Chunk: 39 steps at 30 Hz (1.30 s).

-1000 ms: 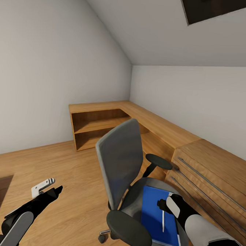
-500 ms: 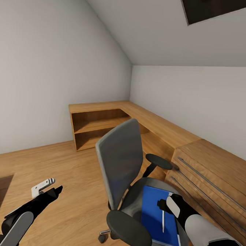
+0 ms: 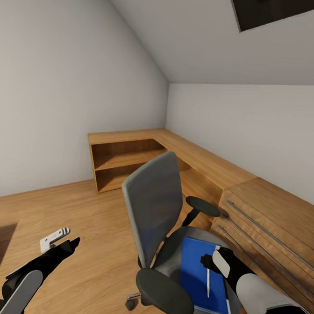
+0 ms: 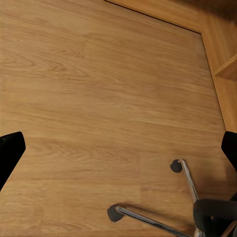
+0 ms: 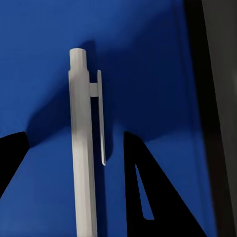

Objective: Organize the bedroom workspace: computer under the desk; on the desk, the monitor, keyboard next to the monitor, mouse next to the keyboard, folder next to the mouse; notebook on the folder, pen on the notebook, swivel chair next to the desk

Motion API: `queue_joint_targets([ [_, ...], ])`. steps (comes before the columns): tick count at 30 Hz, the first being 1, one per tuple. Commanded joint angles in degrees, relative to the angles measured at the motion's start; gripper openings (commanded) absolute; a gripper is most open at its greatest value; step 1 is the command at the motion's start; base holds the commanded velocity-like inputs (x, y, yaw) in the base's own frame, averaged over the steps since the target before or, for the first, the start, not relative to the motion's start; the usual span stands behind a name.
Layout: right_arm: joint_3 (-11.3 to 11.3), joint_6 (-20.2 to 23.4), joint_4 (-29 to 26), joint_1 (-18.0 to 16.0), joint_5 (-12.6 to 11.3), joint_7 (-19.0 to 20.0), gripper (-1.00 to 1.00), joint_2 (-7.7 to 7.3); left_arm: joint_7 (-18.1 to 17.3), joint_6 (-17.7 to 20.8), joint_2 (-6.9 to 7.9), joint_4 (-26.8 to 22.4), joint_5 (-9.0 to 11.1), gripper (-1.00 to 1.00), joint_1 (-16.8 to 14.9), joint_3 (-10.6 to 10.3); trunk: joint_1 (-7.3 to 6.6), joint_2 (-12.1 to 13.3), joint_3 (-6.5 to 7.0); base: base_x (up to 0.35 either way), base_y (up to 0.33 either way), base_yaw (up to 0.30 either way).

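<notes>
On swivel chair seat: folder, pen lying on it | right gripper directly over pen, fingers spread, not clamped | left gripper spread wide above wooden floor

pen tip — cut off
</notes>
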Motion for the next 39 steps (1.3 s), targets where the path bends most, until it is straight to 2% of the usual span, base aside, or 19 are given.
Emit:
queue_joint_targets([
  [1, 0.61, 0.36, -0.03, 0.04, -0.79, -0.44, -1.0, -0.06, 0.53, 0.03, 0.05, -0.09, 0.49, 1.0, -0.04, -0.09, 0.0, -0.03, -0.07, 0.0, 0.0, 0.0],
  [39, 0.44, 3.03, -0.46, 0.04, -0.95, -0.09, -1.0, -0.15, 0.53, 0.03, 0.05, 0.0, 0.31, 1.0, -0.04, -0.09, 0.0, -0.03, -0.07, 0.0, 0.0, 0.0],
])
